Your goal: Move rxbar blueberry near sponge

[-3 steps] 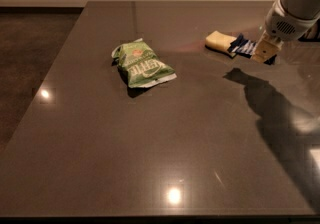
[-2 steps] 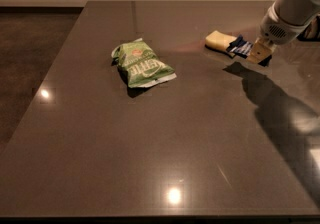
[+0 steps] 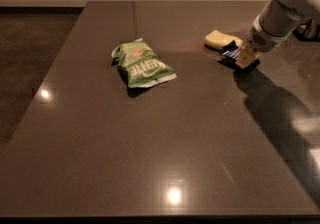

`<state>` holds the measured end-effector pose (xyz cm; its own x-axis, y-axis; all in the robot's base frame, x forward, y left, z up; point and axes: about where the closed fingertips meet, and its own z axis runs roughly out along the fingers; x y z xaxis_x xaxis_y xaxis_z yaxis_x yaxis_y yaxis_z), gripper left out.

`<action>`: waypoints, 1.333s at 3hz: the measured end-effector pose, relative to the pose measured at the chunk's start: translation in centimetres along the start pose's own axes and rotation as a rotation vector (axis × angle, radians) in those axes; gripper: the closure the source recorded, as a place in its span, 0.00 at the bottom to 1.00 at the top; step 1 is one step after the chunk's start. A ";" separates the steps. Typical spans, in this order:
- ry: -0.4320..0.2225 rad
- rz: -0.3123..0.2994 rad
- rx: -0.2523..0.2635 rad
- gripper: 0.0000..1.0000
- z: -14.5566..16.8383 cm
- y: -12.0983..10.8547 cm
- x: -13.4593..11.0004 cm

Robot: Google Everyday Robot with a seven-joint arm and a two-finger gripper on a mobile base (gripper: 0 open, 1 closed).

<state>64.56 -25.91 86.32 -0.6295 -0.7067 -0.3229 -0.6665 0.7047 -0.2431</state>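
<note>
Since the earlier view the gripper point(image 3: 246, 59) has slid a little to the left and toward the camera, and the rxbar blueberry point(image 3: 229, 52) has come along with it, ending slightly lower in the picture while staying close to the sponge point(image 3: 220, 39). The gripper now sits low over the far right part of the dark grey tabletop point(image 3: 175, 143), at the end of the pale arm point(image 3: 285, 8) that reaches in from the upper right corner. Its tan fingers point(image 3: 243, 56) are opening at the right end of the bar, and the navy wrapper with its white lettering sticks out to the left of them. The bar lies just in front of and to the right of the sponge, very near it or touching it; the view does not show which. A dark shadow lies under the bar and the gripper, so it is hard to say whether the bar rests on the tabletop or is held just above it. The sponge, a pale yellow block with rounded edges, lies flat near the far edge. Well apart from both, left of the middle, a crumpled green chip bag point(image 3: 142, 64) lies on its side with its label up. The arm casts a broad shadow point(image 3: 272, 113) across the right side of the tabletop, and two small bright reflections of lamps show on the glossy surface, one near the front edge point(image 3: 173, 195) and one at the left point(image 3: 45, 94).
</note>
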 end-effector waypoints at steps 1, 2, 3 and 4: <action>-0.018 -0.015 -0.008 0.59 0.5 1.2 -0.9; -0.015 -0.014 -0.010 0.36 0.7 1.2 -0.8; -0.013 -0.016 -0.012 0.13 0.8 1.3 -0.9; -0.011 -0.017 -0.015 0.00 1.0 1.4 -0.9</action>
<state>64.57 -24.27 85.35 -0.6138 -0.7176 -0.3292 -0.6827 0.6918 -0.2351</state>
